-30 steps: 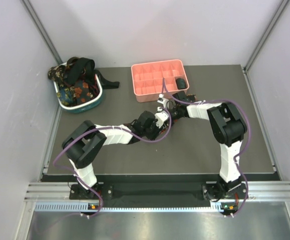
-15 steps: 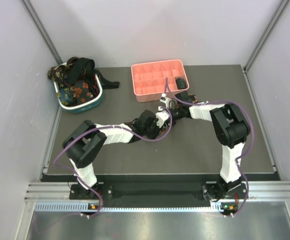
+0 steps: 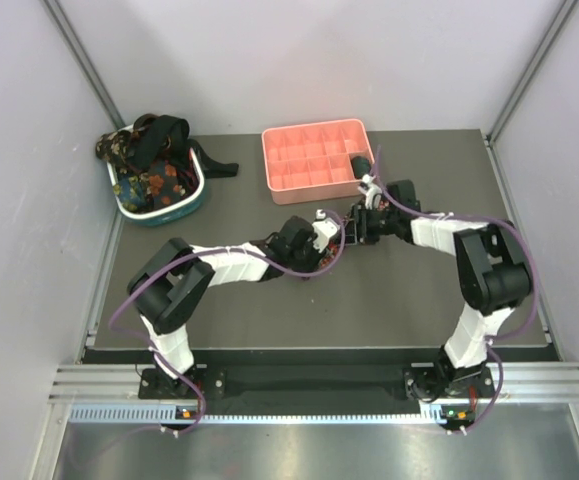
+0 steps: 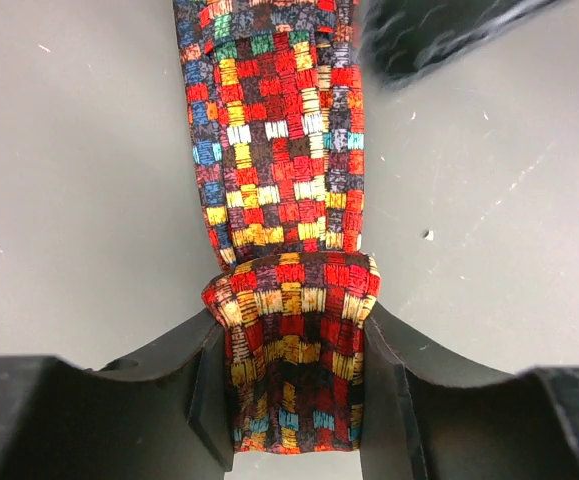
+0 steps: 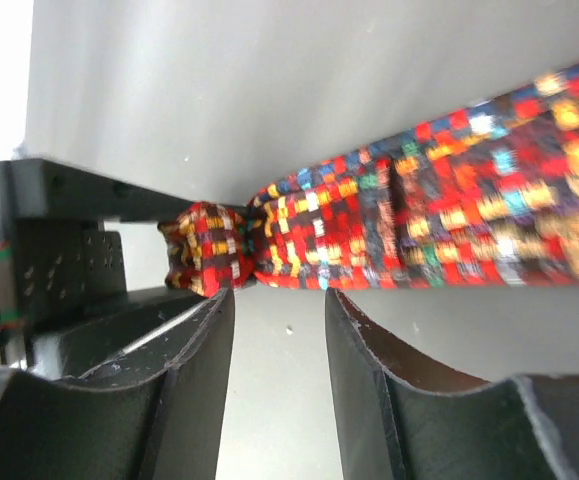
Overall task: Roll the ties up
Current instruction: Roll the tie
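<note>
A red-yellow-dark plaid tie point(image 4: 279, 130) lies stretched on the dark table. Its near end is folded into a short roll point(image 4: 294, 350). My left gripper point(image 4: 294, 400) is shut on that roll, one finger pressing each side. In the right wrist view the same tie point(image 5: 449, 210) runs off to the right, with the rolled end point(image 5: 204, 250) at the left. My right gripper point(image 5: 279, 295) is open just short of the tie, only bare table between its fingers. From above, both grippers meet mid-table, left gripper point(image 3: 329, 233), right gripper point(image 3: 354, 228), and hide most of the tie. More ties point(image 3: 154, 160) sit heaped in the basket.
A teal-and-white oval basket point(image 3: 197, 200) stands at the back left. A pink compartment tray point(image 3: 309, 160) sits at the back centre, a dark object point(image 3: 362, 165) in one right-hand compartment. Purple cables loop off both arms.
The right arm has swung its elbow out to the right, and its gripper has shifted slightly right and farther back along the tie. The left gripper keeps its hold in the same place.
</note>
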{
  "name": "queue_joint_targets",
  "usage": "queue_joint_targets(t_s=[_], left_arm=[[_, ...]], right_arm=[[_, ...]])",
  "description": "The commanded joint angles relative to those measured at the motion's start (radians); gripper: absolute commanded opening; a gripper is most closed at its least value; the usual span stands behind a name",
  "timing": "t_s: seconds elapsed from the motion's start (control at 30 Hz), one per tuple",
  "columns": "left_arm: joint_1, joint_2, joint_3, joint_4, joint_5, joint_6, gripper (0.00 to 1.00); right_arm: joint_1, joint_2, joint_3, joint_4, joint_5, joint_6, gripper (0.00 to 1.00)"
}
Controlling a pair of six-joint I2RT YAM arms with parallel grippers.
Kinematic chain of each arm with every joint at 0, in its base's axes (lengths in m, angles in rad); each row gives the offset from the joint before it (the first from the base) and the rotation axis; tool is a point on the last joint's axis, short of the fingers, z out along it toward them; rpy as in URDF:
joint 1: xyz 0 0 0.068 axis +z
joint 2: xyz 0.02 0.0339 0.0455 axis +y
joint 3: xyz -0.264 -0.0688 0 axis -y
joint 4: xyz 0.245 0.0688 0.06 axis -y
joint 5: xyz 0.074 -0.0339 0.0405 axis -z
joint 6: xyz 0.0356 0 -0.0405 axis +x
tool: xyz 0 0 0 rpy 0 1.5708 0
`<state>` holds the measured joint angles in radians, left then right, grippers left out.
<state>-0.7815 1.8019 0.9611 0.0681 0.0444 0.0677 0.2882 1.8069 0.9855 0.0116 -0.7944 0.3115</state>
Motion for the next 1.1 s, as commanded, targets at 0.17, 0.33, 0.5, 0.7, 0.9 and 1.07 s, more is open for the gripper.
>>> queue_joint_targets(t_s=[0.17,0.33,0.5,0.7,0.9,1.07], left_arm=[[-0.001,0.108,0.123,-0.333,0.014,-0.065,0.45],[-0.005,0.155,0.206,-0.445,0.018,-0.098,0.45],[-0.009,0.204,0.297,-0.579,0.02,-0.106,0.44],[-0.016,0.241,0.352,-0.663,0.017,-0.108,0.45],[-0.019,0.275,0.416,-0.737,0.043,-0.105,0.45],[-0.021,0.304,0.473,-0.81,0.061,-0.094,0.44]], right_arm=[[0.032,-0.362,-0.275,0.209,0.336,0.074,0.41],[0.208,-0.561,-0.406,0.168,0.612,0.032,0.42],[0.463,-0.707,-0.501,0.186,0.866,-0.012,0.45],[0.696,-0.747,-0.513,0.2,1.067,-0.046,0.48],[0.959,-0.6,-0.389,0.168,1.273,-0.205,0.48],[1.077,-0.445,-0.24,0.094,1.428,-0.37,0.5]])
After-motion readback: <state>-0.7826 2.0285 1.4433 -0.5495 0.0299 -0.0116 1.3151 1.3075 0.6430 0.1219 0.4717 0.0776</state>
